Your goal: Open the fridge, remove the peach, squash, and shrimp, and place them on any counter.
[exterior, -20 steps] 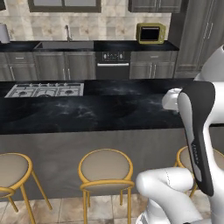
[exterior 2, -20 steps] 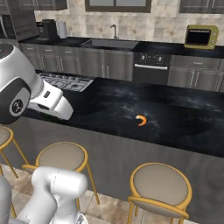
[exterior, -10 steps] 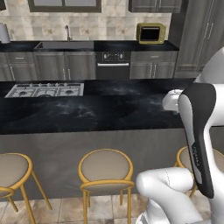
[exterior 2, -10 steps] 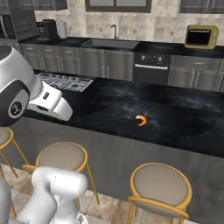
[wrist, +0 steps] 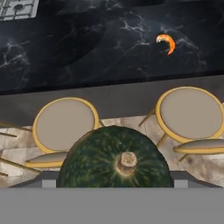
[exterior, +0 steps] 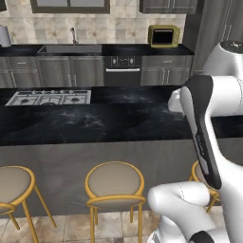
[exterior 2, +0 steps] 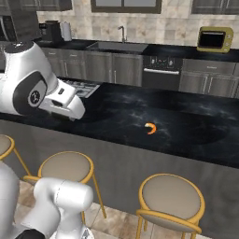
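The dark green squash (wrist: 114, 159) with its tan stem sits right at the bottom of the hand view, in the air above the stools, and my gripper (wrist: 114, 183) is shut on it; the fingertips show at either side of it. The orange shrimp (exterior 2: 150, 128) lies alone on the black marble-look counter (exterior 2: 196, 126), and it is the small crescent (wrist: 166, 43) at the upper right of the hand view. My hand hangs in front of the counter's near edge (wrist: 109, 89). The peach is out of view. The tall dark grey cabinet (exterior: 211, 33) at the back right may be the fridge; I cannot tell.
Several yellow-framed stools (exterior: 115, 182) stand along the counter's near side. A cooktop (exterior: 50, 98) is set in its left part. On the back counter are a sink (exterior: 71, 47) and a yellow microwave (exterior: 163, 36), with an oven (exterior: 122, 71) below.
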### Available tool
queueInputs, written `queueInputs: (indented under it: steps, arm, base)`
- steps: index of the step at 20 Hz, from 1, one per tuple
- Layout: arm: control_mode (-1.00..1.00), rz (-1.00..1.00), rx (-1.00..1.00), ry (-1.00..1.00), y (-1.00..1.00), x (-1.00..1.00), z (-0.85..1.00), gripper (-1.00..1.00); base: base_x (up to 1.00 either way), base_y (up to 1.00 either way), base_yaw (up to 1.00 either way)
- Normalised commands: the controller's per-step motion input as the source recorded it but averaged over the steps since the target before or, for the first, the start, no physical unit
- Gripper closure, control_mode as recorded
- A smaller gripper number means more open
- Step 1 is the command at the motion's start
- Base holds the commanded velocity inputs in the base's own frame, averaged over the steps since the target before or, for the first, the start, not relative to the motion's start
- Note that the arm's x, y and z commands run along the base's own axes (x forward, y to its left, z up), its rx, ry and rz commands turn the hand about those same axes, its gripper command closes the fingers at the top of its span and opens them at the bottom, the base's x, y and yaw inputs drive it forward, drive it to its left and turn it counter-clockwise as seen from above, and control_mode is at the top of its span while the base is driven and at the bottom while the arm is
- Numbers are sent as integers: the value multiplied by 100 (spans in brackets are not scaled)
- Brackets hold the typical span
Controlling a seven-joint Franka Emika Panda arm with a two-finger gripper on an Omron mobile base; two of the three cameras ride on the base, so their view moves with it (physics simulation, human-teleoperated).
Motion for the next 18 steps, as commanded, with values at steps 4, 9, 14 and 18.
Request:
queueInputs:
  steps: [4, 9, 14, 18]
  arm:
    - [-100, 0, 1, 10, -10, 70, -18, 100]
    - [-100, 0, 0, 14, -16, 85, -43, 100]
    - [-100, 0, 0, 5, -3, 97, -49, 100]
    - [-100, 0, 0, -3, -4, 94, -58, 100]
  base:
    - [0, 0, 0]
    - [0, 0, 0]
    - [0, 0, 0]
    - [0, 0, 0]
